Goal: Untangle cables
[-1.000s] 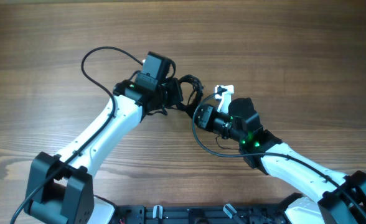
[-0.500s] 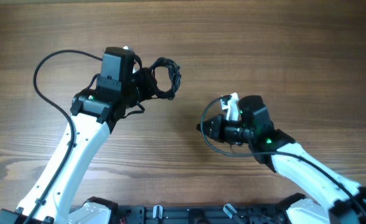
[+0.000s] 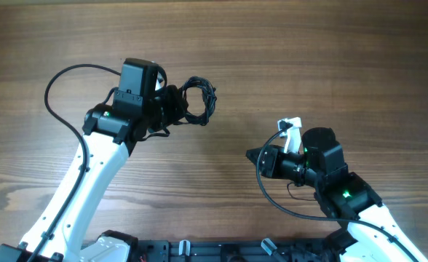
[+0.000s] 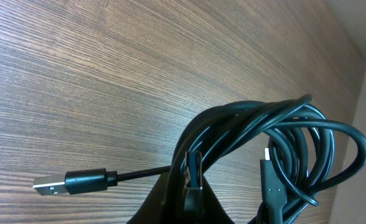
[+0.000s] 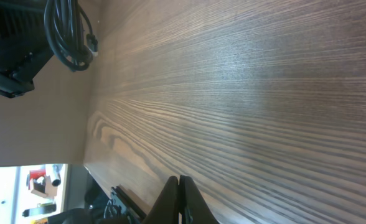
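The cables (image 3: 199, 100) are one small bunch of thin black loops just right of my left gripper (image 3: 175, 108). That gripper is shut on the bunch. In the left wrist view the left gripper (image 4: 192, 199) pinches a few strands. The loops (image 4: 282, 140) fan out to the right and a USB plug end (image 4: 68, 183) sticks out to the left. My right gripper (image 3: 252, 154) is shut and empty, well apart from the bunch, to its lower right. In the right wrist view the right gripper (image 5: 180, 200) is closed over bare wood, and the bunch (image 5: 68, 34) shows at the top left.
The wooden table (image 3: 330, 65) spreads all round. A thicker black arm cable (image 3: 54, 87) arcs beside the left arm, and another (image 3: 272, 200) loops under the right wrist. A black rail (image 3: 199, 251) runs along the front edge.
My right gripper has pulled back to the right and toward the front, away from the bunch. My left gripper, carrying the bunch, has moved left and now sits slightly left of centre.
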`<state>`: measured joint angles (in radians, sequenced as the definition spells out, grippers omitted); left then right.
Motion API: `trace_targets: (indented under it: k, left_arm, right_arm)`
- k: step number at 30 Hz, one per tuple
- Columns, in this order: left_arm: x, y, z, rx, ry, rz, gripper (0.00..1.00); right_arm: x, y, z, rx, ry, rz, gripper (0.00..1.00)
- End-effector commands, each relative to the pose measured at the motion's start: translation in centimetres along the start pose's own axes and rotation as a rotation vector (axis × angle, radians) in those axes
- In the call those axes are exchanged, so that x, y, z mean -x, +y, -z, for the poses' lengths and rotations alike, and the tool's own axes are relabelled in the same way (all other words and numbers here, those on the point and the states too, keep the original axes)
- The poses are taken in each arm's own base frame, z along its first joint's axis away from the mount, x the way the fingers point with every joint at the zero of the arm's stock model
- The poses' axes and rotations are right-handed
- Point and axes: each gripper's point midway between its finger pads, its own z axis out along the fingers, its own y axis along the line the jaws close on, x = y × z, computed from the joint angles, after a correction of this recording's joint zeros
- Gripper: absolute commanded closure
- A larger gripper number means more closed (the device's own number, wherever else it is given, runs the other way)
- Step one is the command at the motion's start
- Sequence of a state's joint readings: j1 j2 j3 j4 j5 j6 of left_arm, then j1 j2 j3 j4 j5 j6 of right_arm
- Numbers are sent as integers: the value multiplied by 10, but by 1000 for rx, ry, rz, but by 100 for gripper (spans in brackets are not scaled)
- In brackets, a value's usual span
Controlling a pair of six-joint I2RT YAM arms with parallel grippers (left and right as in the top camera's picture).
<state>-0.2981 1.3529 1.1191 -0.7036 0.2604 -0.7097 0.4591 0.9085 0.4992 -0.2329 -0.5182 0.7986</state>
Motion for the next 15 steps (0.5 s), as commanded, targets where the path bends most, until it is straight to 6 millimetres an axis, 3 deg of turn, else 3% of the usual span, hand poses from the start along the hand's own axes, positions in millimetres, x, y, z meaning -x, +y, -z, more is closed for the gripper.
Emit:
trace_targets:
  k: [1,4,7,10,15]
  left_arm:
    - [1,-6,4,-25,-3,1,96]
    - [0,-4,0,-15,6,5,96]
    - [0,-1,-6,-2,20,10,96]
    - [1,-2,-10,-6,17,13,96]
    - [-1,-4,-11,-5,20,5,96]
  right_arm:
    - [-3,-5,0,-22,14,-32,95]
    - [-8,-9,0,-39,32,-45,94]
    - [-3,-14,1,-69,1,-54,82]
    - [6,-20,1,-97,-57,-244,67]
    - [22,-5,-3,-24,-106,-315,64]
